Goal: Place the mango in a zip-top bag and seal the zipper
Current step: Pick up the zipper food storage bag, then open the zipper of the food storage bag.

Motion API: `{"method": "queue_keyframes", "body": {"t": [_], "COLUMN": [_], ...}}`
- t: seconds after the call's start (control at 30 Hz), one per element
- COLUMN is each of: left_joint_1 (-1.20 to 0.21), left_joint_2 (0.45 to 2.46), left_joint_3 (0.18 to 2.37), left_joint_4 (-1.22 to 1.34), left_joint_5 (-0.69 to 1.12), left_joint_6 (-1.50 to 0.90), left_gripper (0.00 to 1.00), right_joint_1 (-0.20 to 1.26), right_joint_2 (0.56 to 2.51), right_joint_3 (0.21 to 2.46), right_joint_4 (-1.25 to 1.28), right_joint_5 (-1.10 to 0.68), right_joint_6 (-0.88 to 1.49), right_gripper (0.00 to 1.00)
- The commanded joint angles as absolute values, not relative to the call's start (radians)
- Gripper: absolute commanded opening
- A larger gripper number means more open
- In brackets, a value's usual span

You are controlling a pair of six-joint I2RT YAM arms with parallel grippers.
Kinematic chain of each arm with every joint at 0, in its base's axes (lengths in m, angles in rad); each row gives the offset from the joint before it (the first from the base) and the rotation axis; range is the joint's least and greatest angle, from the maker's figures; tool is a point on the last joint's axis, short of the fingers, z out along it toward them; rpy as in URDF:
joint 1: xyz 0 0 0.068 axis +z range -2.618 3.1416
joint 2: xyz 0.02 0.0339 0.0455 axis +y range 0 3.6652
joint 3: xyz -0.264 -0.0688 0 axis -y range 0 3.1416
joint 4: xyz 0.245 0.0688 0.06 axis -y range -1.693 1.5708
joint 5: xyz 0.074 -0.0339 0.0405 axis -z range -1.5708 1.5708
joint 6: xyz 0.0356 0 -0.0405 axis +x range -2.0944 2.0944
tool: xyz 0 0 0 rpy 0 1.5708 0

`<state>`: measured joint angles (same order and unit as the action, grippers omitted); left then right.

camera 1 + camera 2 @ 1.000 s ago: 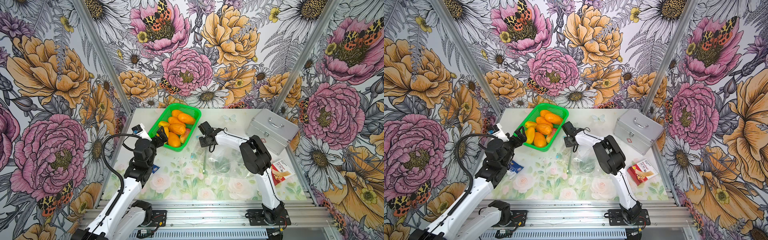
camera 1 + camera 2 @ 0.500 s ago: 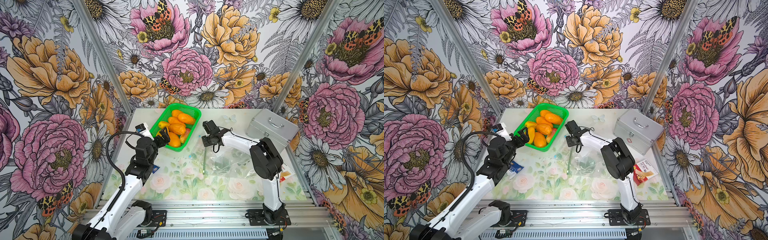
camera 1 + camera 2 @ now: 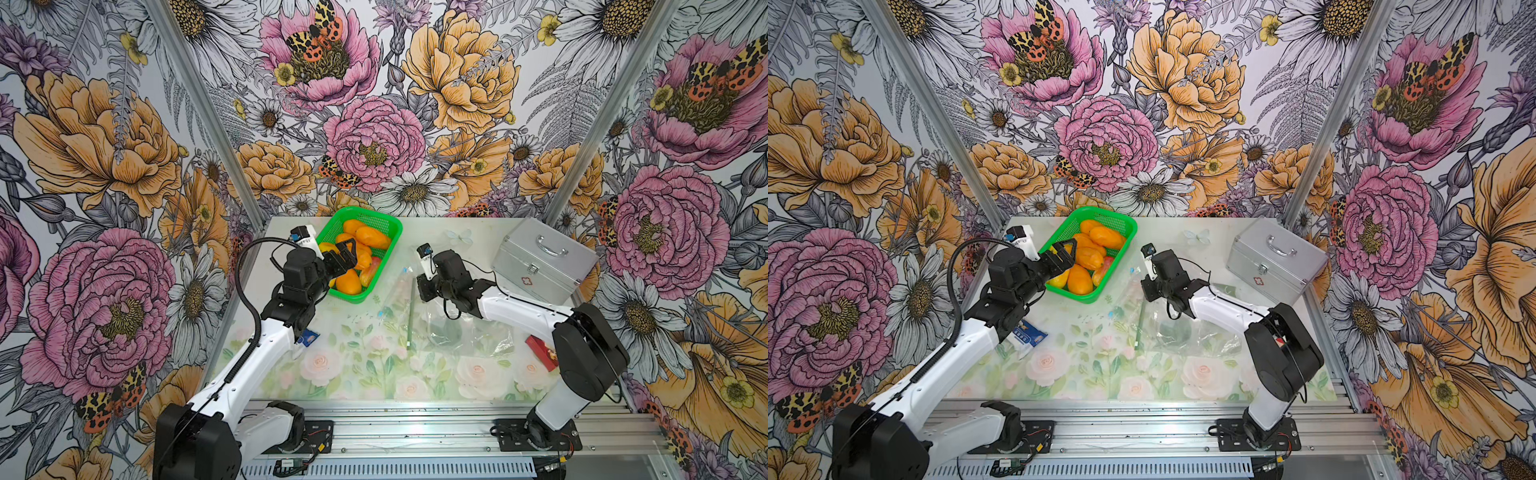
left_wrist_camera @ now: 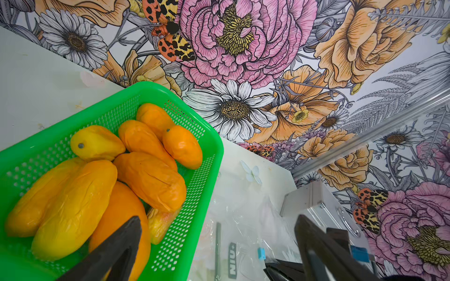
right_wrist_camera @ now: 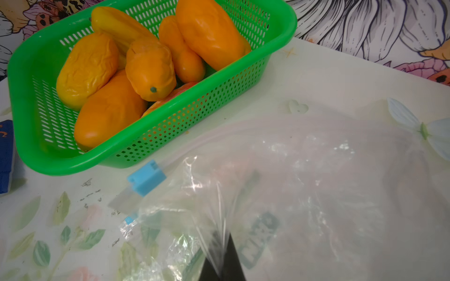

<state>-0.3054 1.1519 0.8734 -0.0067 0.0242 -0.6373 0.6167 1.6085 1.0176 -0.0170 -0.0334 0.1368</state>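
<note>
Two tools: your right tool pinches the clear plastic zip-top bag, probably steadying its mouth; your left tool, released, hovers over orange mangoes in a green plastic basket.

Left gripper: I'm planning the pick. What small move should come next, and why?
Probably lower the left gripper onto the nearest orange mango in the green basket: its jaws stand wide open and empty, and the right gripper is shut on the zip-top bag.

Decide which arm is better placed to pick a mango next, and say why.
Left. The left hand hovers open over the mangoes in the green basket; the right hand is shut on the zip-top bag.
</note>
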Motion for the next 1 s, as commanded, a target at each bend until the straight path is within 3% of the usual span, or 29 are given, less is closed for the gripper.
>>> {"method": "queue_keyframes", "body": {"t": [0.0, 0.47, 0.8, 0.97], "left_joint_1": [-0.341, -0.400, -0.439, -0.445], "left_joint_2": [1.210, 1.503, 1.584, 1.587], "left_joint_3": [0.954, 1.184, 1.227, 1.223], "left_joint_4": [-0.020, 0.049, 0.049, 0.049], "left_joint_5": [0.130, 0.358, 0.539, 0.552], "left_joint_6": [-0.711, -0.869, -0.887, -0.888], "left_gripper": [0.98, 0.80, 0.69, 0.59], "right_joint_1": [0.626, 0.705, 0.723, 0.723], "right_joint_2": [1.507, 1.371, 1.358, 1.369], "right_joint_3": [0.938, 0.859, 0.875, 0.893], "right_joint_4": [0.225, 0.234, 0.199, 0.192], "right_joint_5": [-0.108, -0.090, -0.094, -0.090], "right_joint_6": [0.073, -0.049, -0.106, -0.128], "right_gripper": [0.00, 0.00, 0.00, 0.00]}}
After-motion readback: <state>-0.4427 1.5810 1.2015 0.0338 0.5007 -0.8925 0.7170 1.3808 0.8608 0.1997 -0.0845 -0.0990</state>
